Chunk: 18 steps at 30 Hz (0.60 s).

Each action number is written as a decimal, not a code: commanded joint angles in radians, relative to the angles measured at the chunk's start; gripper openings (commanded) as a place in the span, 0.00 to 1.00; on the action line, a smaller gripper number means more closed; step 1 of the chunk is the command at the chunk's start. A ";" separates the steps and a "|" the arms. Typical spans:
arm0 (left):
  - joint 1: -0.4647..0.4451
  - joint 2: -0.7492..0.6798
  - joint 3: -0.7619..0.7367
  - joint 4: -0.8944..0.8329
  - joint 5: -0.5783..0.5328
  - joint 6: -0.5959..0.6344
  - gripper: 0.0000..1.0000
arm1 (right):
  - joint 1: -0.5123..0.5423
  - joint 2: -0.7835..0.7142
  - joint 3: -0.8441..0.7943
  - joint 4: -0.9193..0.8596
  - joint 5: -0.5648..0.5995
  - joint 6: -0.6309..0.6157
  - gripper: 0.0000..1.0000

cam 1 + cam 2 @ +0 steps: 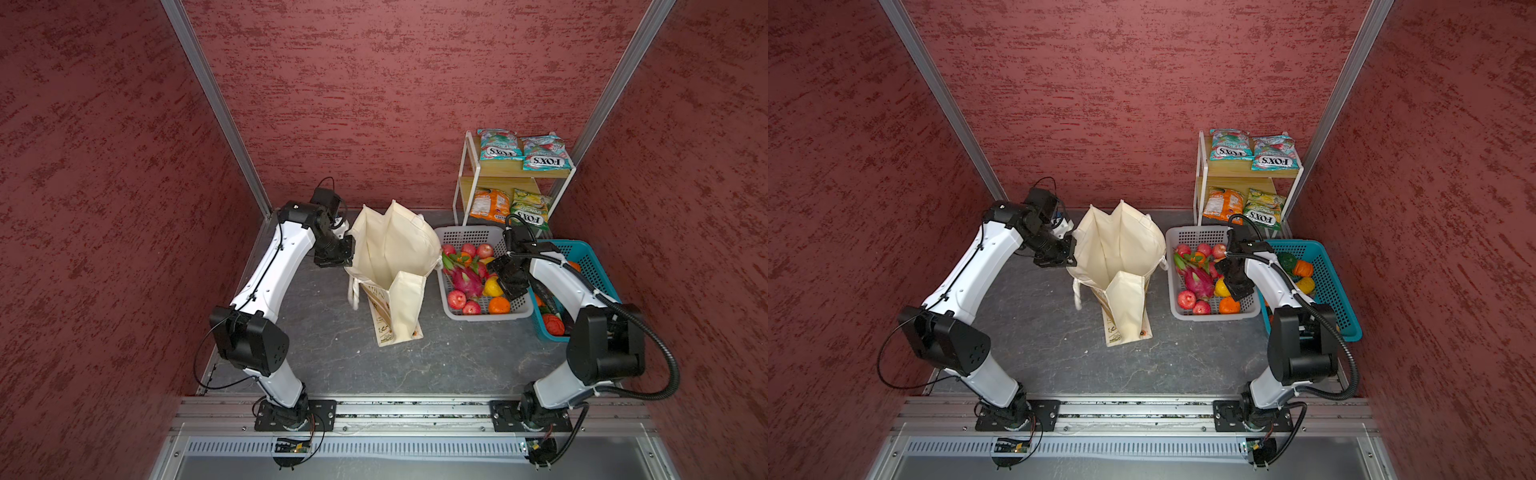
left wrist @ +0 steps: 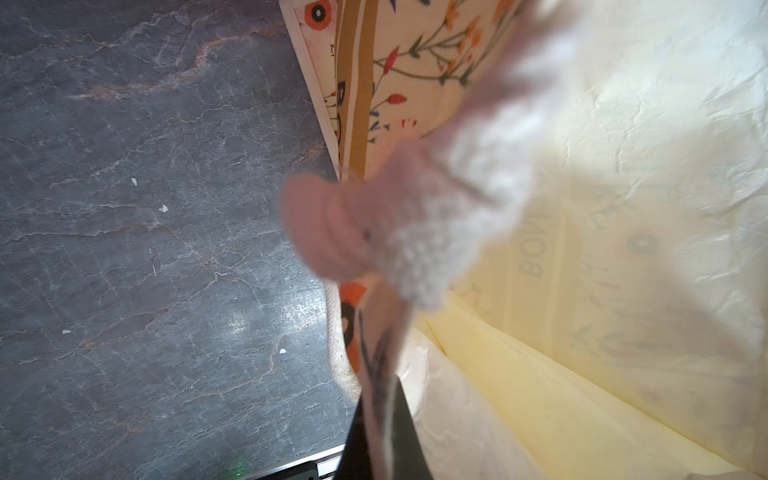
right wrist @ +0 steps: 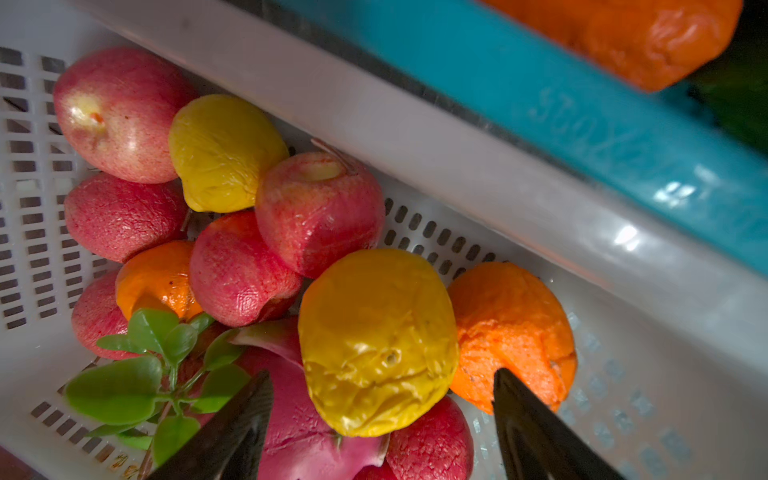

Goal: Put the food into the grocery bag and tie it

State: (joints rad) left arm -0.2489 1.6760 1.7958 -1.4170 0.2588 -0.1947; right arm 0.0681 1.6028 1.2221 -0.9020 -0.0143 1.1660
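Left gripper [image 1: 348, 251] is pinched shut on the left rim of the grocery bag [image 1: 399, 249], probably to keep the mouth open for loading. The bag stands mid-table with nothing visible inside. Right gripper [image 3: 382, 374] hangs over the grey basket [image 1: 486, 316], fingers spread either side of the yellow fruit [image 3: 365, 307]. The dragon fruit [image 1: 467, 279] is just left of it. 2 teal FOX'S packets [image 1: 500, 146] wait on the far shelf [image 1: 498, 169].
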 commanded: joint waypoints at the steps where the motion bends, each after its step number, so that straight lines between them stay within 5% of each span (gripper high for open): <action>1: -0.010 0.019 0.026 -0.014 -0.003 -0.010 0.00 | -0.004 0.020 0.041 0.003 0.017 -0.014 0.84; 18: -0.016 0.027 0.038 -0.026 -0.030 -0.012 0.00 | -0.005 0.041 0.015 0.025 0.035 -0.014 0.81</action>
State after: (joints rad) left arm -0.2584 1.6909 1.8198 -1.4326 0.2367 -0.2066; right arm 0.0681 1.6470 1.2480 -0.8986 -0.0124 1.1370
